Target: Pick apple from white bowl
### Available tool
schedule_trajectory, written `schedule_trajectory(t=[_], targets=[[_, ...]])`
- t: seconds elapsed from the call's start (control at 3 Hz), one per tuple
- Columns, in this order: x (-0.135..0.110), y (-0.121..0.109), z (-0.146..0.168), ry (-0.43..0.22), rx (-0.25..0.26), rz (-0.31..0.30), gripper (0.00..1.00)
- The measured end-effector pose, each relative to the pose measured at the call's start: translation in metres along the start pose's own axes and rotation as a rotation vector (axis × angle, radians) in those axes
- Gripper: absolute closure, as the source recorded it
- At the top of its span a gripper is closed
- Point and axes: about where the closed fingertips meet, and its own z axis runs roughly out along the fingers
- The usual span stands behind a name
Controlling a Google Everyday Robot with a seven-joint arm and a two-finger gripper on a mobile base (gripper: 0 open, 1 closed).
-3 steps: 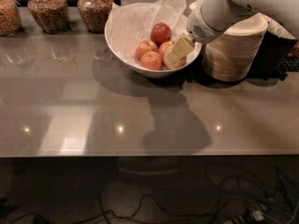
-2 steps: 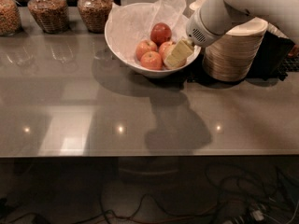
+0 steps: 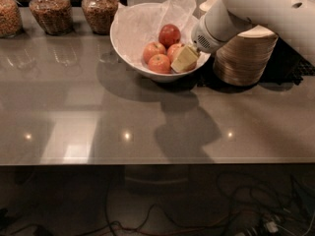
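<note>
Presently the grasp approach is judged in hand: the gripper [image 3: 184,59] is seen low in the white bowl [image 3: 119,42], upper centre of frame, at the apple [image 3: 173,49], partly open; closure and a straight lift are needed next.

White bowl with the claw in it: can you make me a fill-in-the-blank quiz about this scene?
1. The claw reaches into the white bowl, among the red ___.
2. Crinkled white ___ lines the bowl.
3. ___ jars stand at the far edge of the table, left of the bowl.
4. Beside the bowl, beneath the arm, is a stack of beige ___.
Missing: apples; paper; three; bowls.
</note>
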Motion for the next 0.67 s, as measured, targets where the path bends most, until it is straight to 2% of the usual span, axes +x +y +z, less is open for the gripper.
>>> schedule_trajectory(t=[0.67], targets=[[0.0110, 0.0052, 0.0190, 0.032, -0.030, 0.020, 0.32]])
